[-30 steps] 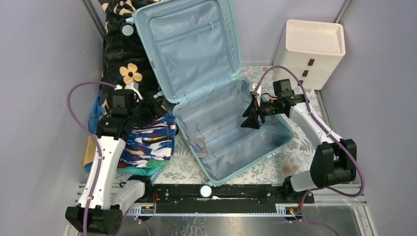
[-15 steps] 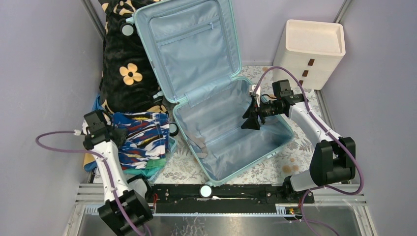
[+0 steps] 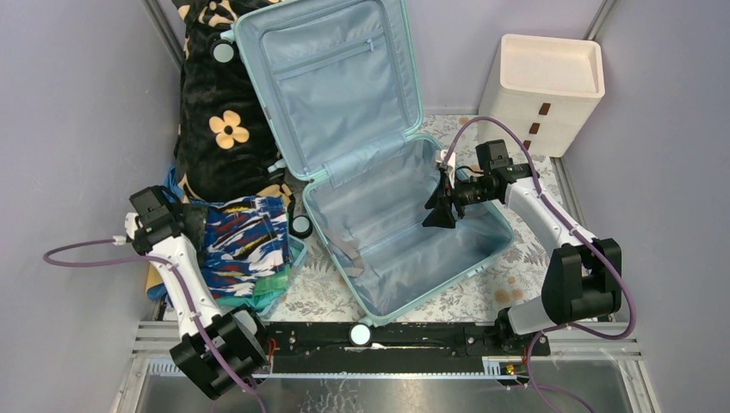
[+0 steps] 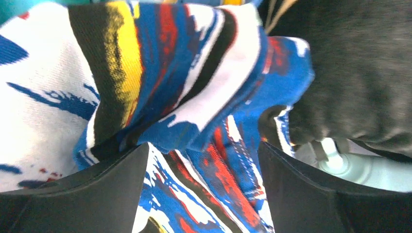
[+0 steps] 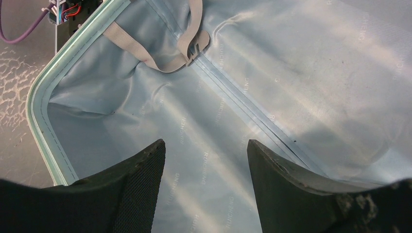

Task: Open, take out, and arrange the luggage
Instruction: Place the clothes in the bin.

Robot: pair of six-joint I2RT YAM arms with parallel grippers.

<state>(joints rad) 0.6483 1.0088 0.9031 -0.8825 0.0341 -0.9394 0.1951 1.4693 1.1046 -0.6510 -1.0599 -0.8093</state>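
Left third of the top view: left gripper (image 3: 194,227) sits over the blue, white, red and yellow printed cloth garment (image 3: 248,243), which lies on a folded green cloth (image 3: 269,290). In the left wrist view the left gripper (image 4: 204,196) has its jaws wide apart. The printed garment (image 4: 194,111) fills the gap between them, and no pinch on it is visible.

Just behind, upper left: black fleece blanket with cream-and-orange flowers (image 3: 219,129), heaped against the wall.

Centre: pale aqua-blue hard-shell suitcase with grey-blue lining (image 3: 387,249). It is open, with the base flat on the floral-covered table (image 3: 323,297) and the lid propped upright at the back. Both halves look empty, straps loose.

Right of centre: right gripper (image 3: 441,211) hangs inside the base. In the right wrist view the right gripper (image 5: 206,187) has its jaws spread, with only lining under them.

Upper right: cream plastic drawer unit (image 3: 547,86), apart from the suitcase.

Judgement: opening and unloading look done, so the step is arranging. The next move calls for closing on a garment edge, then squaring it on the pile.
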